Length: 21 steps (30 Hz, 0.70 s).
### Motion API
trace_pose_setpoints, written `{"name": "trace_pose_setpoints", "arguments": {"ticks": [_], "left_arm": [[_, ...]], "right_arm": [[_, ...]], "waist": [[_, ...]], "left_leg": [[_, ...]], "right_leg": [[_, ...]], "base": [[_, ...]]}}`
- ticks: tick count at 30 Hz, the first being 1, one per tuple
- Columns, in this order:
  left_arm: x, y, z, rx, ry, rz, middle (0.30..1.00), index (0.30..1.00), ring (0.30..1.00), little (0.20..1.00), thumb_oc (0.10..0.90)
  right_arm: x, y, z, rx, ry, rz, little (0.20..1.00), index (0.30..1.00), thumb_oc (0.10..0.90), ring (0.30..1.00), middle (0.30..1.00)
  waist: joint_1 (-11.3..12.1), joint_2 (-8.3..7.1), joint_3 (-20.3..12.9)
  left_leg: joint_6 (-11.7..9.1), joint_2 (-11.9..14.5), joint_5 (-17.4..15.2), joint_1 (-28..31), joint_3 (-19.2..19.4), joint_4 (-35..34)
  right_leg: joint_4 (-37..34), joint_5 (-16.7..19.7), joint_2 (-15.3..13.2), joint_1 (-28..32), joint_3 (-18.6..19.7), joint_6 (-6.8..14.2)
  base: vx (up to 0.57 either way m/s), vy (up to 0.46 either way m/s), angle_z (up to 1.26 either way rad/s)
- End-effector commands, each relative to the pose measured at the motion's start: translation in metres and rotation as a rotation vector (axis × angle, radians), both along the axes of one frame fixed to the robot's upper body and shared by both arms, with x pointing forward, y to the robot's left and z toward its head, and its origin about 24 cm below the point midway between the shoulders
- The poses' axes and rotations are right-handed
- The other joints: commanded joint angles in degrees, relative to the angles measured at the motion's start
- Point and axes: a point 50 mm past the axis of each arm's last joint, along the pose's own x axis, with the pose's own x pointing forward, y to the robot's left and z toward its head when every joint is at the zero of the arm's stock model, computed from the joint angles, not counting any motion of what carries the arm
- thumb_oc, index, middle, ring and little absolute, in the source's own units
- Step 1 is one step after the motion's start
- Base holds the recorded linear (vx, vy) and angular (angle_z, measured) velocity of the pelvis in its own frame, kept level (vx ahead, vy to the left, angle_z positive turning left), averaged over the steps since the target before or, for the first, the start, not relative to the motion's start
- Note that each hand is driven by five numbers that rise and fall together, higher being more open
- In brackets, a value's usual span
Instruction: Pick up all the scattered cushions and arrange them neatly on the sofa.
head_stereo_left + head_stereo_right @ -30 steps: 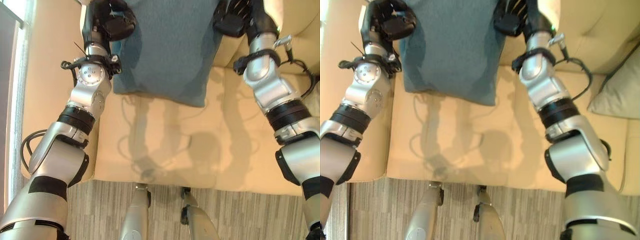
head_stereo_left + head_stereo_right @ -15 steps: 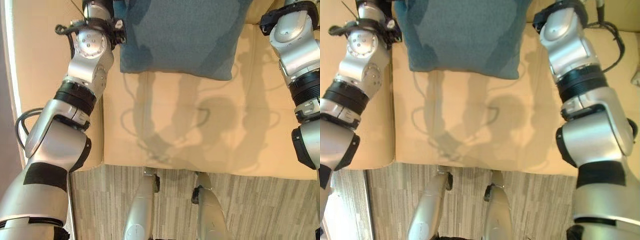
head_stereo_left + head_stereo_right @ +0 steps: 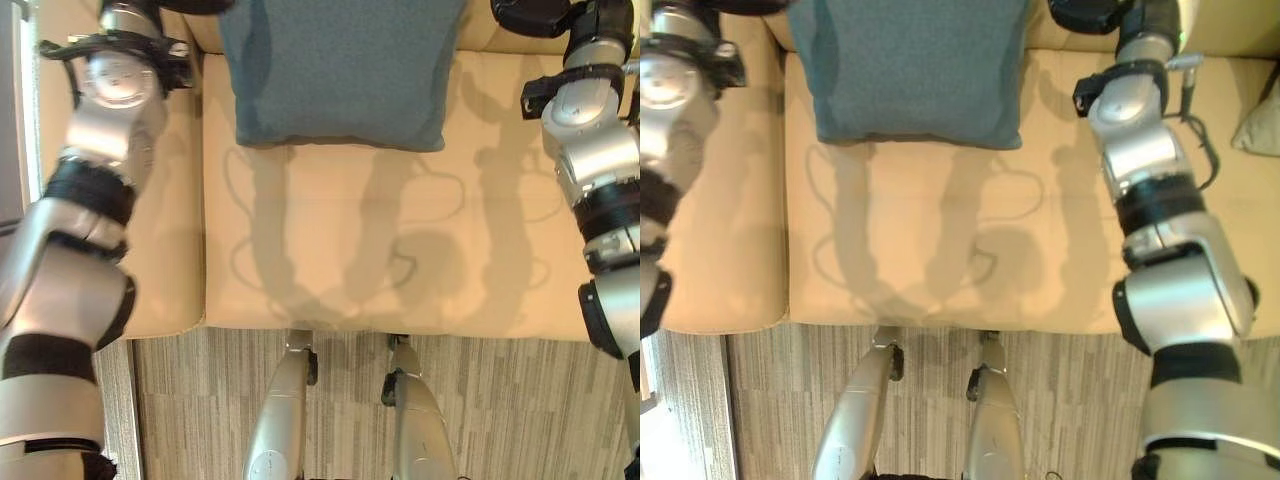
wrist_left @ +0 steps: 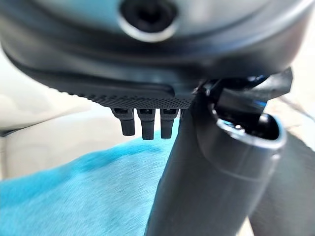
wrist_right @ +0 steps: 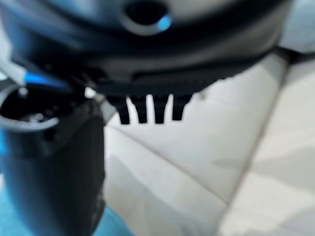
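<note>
The scene was bright and warmly lit. Soft grey shadows of the arms fell on the sofa seat (image 3: 330,250) below the blue cushion (image 3: 340,70), so the light came from above and behind the robot. A pale glare ran along the left edge of the left eye view. The left arm there was smeared by motion blur. The right wrist view was out of focus up close, the hand (image 4: 147,88) a dark blurred bulk.

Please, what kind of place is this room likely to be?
Probably a living room or lounge. A beige sofa takes up most of the head views, a blue cushion lies on its seat, a light cushion rests further along, and striped carpet covers the floor.
</note>
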Motion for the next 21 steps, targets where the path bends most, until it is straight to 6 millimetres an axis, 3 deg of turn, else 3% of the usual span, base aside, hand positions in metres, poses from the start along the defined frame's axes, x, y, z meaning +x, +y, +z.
{"name": "trace_pose_setpoints", "arguments": {"ticks": [1,3,4,5,6,7,8,9,10,11,12,13,14,16,17,21], "left_arm": [[-0.009,0.015,-0.014,-0.085,-0.099,0.02,0.9,0.9,0.9,0.9,0.8],[-0.014,0.032,-0.04,-0.131,-0.071,0.052,0.9,0.9,0.9,0.9,0.8],[-0.014,0.032,-0.04,-0.131,-0.07,0.052,0.9,0.9,0.9,0.9,0.8],[-0.016,0.046,-0.077,-0.233,-0.009,0.079,0.9,0.9,0.9,0.9,0.8],[-0.017,0.046,-0.08,-0.234,-0.004,0.08,0.9,0.9,0.9,0.9,0.8],[-0.02,0.054,-0.102,-0.282,0.035,0.088,0.9,0.9,0.9,0.9,0.8],[-0.035,0.069,-0.167,-0.412,0.165,0.122,0.9,0.9,0.9,0.9,0.8],[-0.036,0.069,-0.17,-0.411,0.172,0.122,0.9,0.9,0.9,0.9,0.8],[-0.056,0.084,-0.23,-0.486,0.319,0.229,0.9,0.9,0.9,0.9,0.8],[-0.057,0.083,-0.232,-0.485,0.323,0.23,0.9,0.9,0.9,0.9,0.8],[-0.077,0.078,-0.293,-0.565,0.505,0.297,0.9,0.9,0.9,0.9,0.8],[-0.101,0.083,-0.335,-0.665,0.624,0.359,0.9,0.9,0.9,0.9,0.8],[-0.101,0.083,-0.335,-0.665,0.624,0.359,0.9,0.9,0.9,0.9,0.8],[-0.14,0.088,-0.385,-0.696,0.808,0.48,0.9,0.9,0.9,0.9,0.8],[-0.195,0.088,-0.43,-0.642,1.047,0.572,0.9,0.9,0.9,0.9,0.8],[-0.277,0.071,-0.483,-0.728,1.375,0.689,0.9,0.9,0.9,0.9,0.8]], "right_arm": [[-0.017,-0.02,-0.014,0.143,-0.129,0.08,0.9,0.9,0.8,0.9,0.9],[-0.025,-0.031,-0.033,0.18,-0.127,0.068,0.9,0.9,0.8,0.9,0.9],[-0.025,-0.031,-0.033,0.179,-0.126,0.068,0.9,0.9,0.8,0.9,0.9],[-0.033,-0.038,-0.053,0.262,-0.143,0.084,0.9,0.9,0.8,0.9,0.9],[-0.033,-0.038,-0.056,0.261,-0.139,0.083,0.9,0.9,0.8,0.9,0.9],[-0.039,-0.044,-0.072,0.279,-0.119,0.074,0.9,0.9,0.8,0.9,0.9],[-0.058,-0.053,-0.112,0.302,-0.054,0.054,0.9,0.9,0.8,0.9,0.9],[-0.059,-0.053,-0.115,0.302,-0.047,0.052,0.9,0.9,0.8,0.9,0.9],[-0.08,-0.061,-0.157,0.345,0.025,0.014,0.9,0.9,0.8,0.9,0.9],[-0.081,-0.061,-0.159,0.344,0.029,0.012,0.9,0.9,0.8,0.9,0.9],[-0.102,-0.071,-0.199,0.393,0.127,-0.059,0.9,0.9,0.8,0.9,0.9],[-0.113,-0.082,-0.215,0.38,0.191,-0.117,0.9,0.9,0.8,0.9,0.9],[-0.113,-0.082,-0.215,0.379,0.191,-0.117,0.9,0.9,0.8,0.9,0.9],[-0.138,-0.101,-0.245,0.419,0.277,-0.229,0.9,0.9,0.8,0.9,0.9],[-0.169,-0.117,-0.282,0.46,0.403,-0.345,0.9,0.9,0.8,0.9,0.9],[-0.211,-0.128,-0.329,0.493,0.625,-0.463,0.9,0.9,0.8,0.9,0.9]], "waist": [[2.02,1.68,-9.73],[1.88,1.56,-10.51],[1.88,1.57,-10.56],[1.57,1.14,-11.07],[1.55,1.18,-11.36],[1.36,0.91,-11.69],[0.74,0.28,-12.3],[0.81,0.3,-12.66],[-0.03,-0.17,-12.74],[-0.03,-0.14,-12.85],[-1.35,-0.23,-12.8],[-1.98,-0.51,-13.43],[-1.96,-0.48,-13.45],[-2.62,-0.76,-14.99],[-1.33,-1.04,-16.56],[-0.71,-0.86,-17.81]], "left_leg": [[-6.47,3.71,-8.77,-1.94,-0.77,3.59],[-6.46,3.92,-9.27,-0.89,-0.46,3.61],[-6.46,3.92,-9.27,-0.89,-0.45,3.6],[-6.4,4.22,-9.78,0.26,-0.31,3.8],[-6.33,4.18,-9.36,0.18,-0.29,3.62],[-6.28,4.41,-9.59,0.97,-0.27,3.65],[-6.07,4.94,-10.76,3.99,-0.19,3.67],[-6.02,4.92,-10.28,4.02,-0.18,3.34],[-5.81,5.45,-11.37,7.64,-0.73,3.56],[-5.78,5.45,-10.91,7.82,-0.74,3.22],[-5.63,5.04,-11.09,10.94,-2.32,3.11],[-5.64,5.15,-10.94,12.88,-2.89,2.31],[-5.66,5.19,-10.86,12.93,-2.87,2.19],[-5.53,5.7,-10.7,15.96,-3.63,1.2],[-5.99,6.98,-8.75,17.79,-4.59,0.14],[-8.93,10.73,-1.6,17.65,-6.41,-4.99]], "right_leg": [[5.28,-8.92,-7.45,3.99,0.2,6.93],[5.3,-9.45,-7.42,4.62,0.49,6.76],[5.3,-9.45,-7.42,4.62,0.49,6.76],[5.58,-10.19,-7.24,5.29,0.68,6.4],[5.48,-9.87,-7.26,5.16,0.71,6.42],[5.84,-10.53,-7.05,5.63,0.85,6.21],[7.32,-13.03,-6.18,7.24,1.32,5.72],[7.21,-12.71,-6.18,7.17,1.34,5.71],[10.25,-15.78,-4.72,9.1,2.46,5.32],[10.18,-15.52,-4.71,9.17,2.46,5.3],[13.17,-17.9,-2.87,11.31,5.54,4.97],[14.29,-19.02,-1.47,12.55,8.05,4.76],[14.25,-18.96,-1.43,12.55,8.07,4.75],[15.91,-21.32,0.99,15.23,11.62,3.79],[15.43,-22.81,3.09,17.75,11.57,2.1],[12.82,-23.62,6.37,20.71,9.37,-0.38]], "base": [[0.06,-0.028,-0.09],[0.05,-0.019,-0.03],[0.08,-0.023,-0.05],[0.05,-0.014,-0.07],[0.08,-0.035,-0.1],[0.15,-0.065,-0.09],[0.15,-0.066,-0.08],[0.24,-0.146,-0.04],[0.1,-0.097,-0.03],[0.17,-0.245,-0.02],[0.06,-0.216,-0.03],[0.08,-0.218,0.07],[0.09,-0.143,0.33],[0.06,-0.257,0.42],[-0.07,-0.398,0.18],[-0.24,-0.32,0.22]]}}
